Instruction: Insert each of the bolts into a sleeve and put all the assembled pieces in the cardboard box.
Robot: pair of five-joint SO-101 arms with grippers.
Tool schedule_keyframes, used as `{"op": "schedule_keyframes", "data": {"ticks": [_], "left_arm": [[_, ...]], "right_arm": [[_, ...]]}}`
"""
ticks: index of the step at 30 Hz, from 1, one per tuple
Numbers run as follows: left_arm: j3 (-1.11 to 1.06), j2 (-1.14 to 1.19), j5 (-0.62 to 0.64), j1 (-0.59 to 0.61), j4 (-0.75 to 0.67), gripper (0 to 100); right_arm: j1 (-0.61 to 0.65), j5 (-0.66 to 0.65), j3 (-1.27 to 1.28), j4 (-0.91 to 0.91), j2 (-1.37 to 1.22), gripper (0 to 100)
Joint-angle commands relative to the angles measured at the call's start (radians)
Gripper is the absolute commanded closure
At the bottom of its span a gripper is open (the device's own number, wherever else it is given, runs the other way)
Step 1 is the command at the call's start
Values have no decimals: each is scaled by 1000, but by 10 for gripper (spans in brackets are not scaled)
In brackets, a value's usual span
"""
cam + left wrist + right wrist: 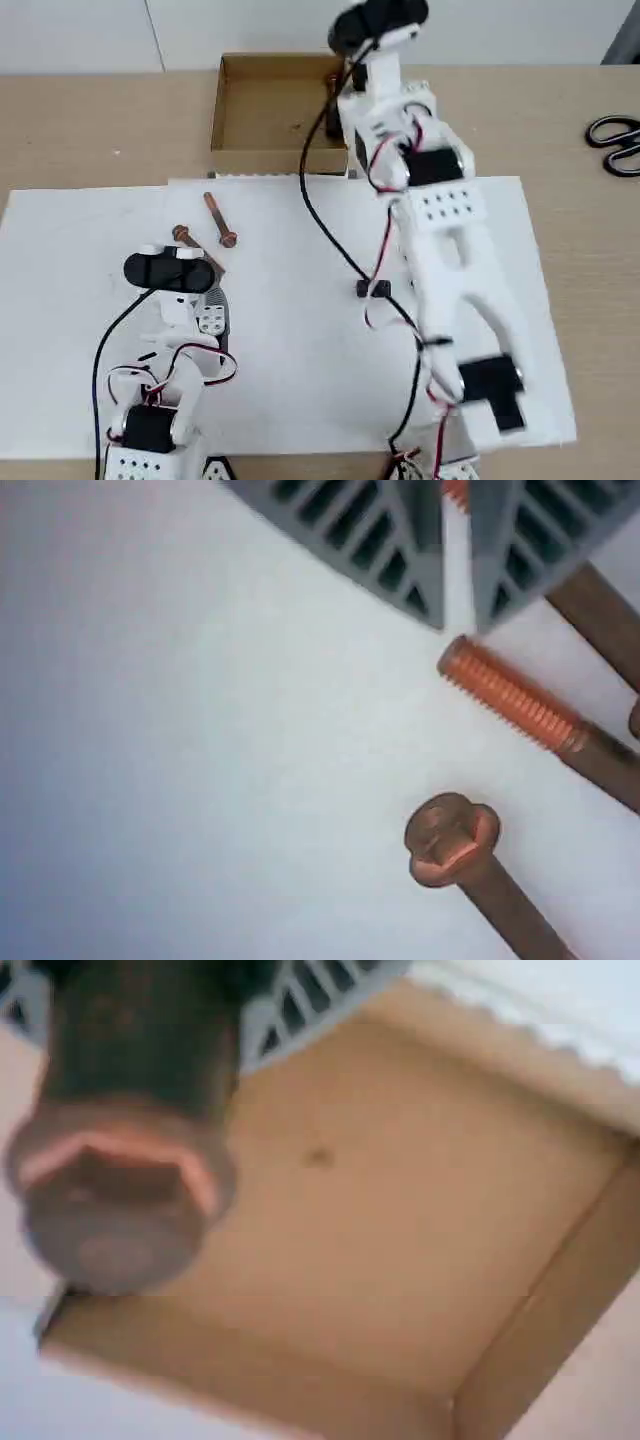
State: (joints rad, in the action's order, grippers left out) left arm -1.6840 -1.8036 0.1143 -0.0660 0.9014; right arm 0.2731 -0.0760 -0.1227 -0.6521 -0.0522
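Note:
My right gripper (335, 82) hangs over the right side of the cardboard box (250, 110), shut on a dark sleeve with a copper bolt in it (120, 1180); the bolt's hex head points down at the box floor (380, 1230). Low over the white paper, my left gripper (457, 620) has its grey jaws drawn almost together, with nothing between the tips. Just beyond its tips lies a bolt's threaded end (505, 695). A second bolt's hex head (450, 840) lies beside it. In the high view, two bolts (220, 220) (185, 237) lie ahead of the left gripper (212, 262).
A white paper sheet (300, 350) covers most of the wooden table. Black scissors (615, 140) lie at the far right edge. The right arm's black cable (330, 230) crosses the middle of the sheet.

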Motion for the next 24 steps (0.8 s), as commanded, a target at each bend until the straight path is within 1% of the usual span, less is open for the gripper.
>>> {"op": "schedule_keyframes", "data": {"ticks": [1, 4, 7, 13, 17, 20, 24], "left_arm": [[2, -9, -3, 5, -26, 994], [2, -9, -3, 5, -26, 994], [2, -9, -3, 5, -26, 994], [2, -9, -3, 5, -25, 994], [2, -9, -3, 5, -25, 994], [2, -9, -3, 5, -25, 994], [2, -9, -3, 5, -25, 994]], "right_arm": [[24, -11, -219, 58, -154, 996], [51, -109, -321, 59, -282, 996], [74, -255, -385, 59, -392, 996], [82, -609, -482, 59, -558, 995], [85, -847, -493, 58, -611, 995], [93, -925, -493, 59, -627, 995], [94, -939, -493, 59, -634, 978]]}}
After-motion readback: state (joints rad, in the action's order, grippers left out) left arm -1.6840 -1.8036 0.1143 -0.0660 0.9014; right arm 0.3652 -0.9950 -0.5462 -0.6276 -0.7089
